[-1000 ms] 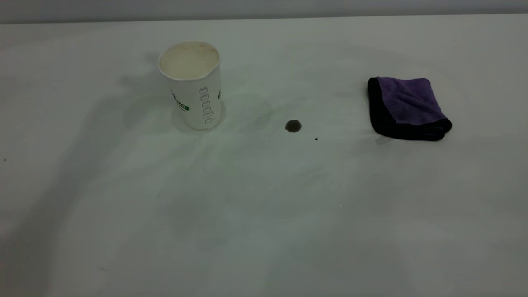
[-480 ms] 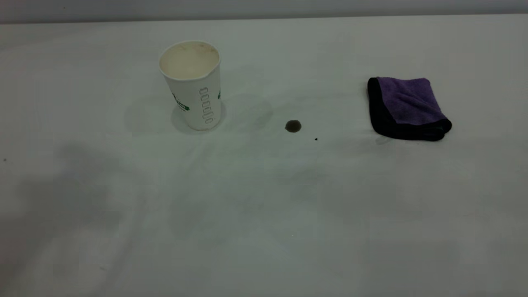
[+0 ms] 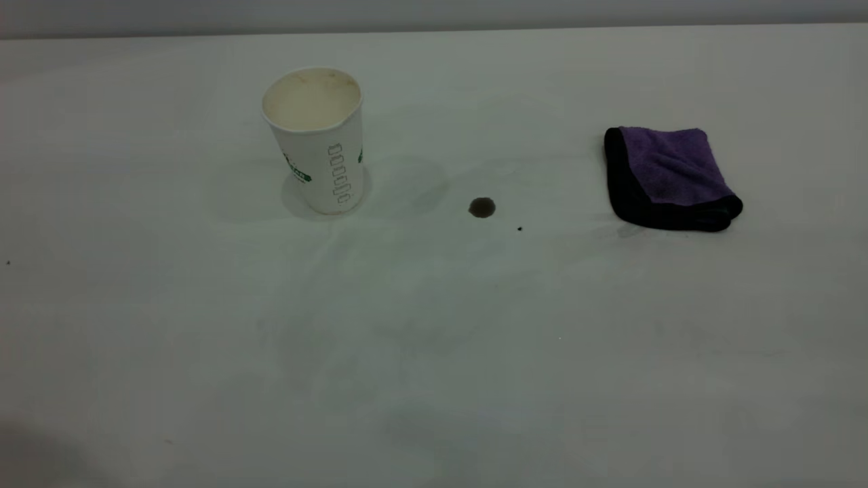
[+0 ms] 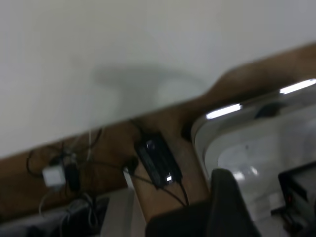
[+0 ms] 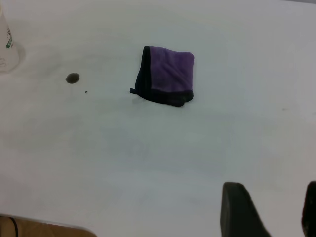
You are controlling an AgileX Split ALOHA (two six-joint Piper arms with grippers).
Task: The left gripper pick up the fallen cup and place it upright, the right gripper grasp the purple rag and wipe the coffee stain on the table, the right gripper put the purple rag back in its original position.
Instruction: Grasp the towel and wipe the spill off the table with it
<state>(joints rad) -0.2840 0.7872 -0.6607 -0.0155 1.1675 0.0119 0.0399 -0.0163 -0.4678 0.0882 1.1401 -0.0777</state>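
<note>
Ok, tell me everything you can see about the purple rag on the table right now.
The purple rag is a plush, microfibre-looking cloth folded into a rough square, with a thick black edge along its left and near sides in the exterior view. It lies flat on the white table, untouched by either gripper. The coffee stain sits to its left with bare table between them, and the upright cup stands farther left. In the right wrist view the rag looks the same, with one small black corner poking out.

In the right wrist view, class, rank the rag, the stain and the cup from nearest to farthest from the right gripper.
1. Rag: nearest the right gripper, mid-table.
2. Stain: farther out, between rag and cup.
3. Cup: farthest, upright at the picture's edge.
</note>
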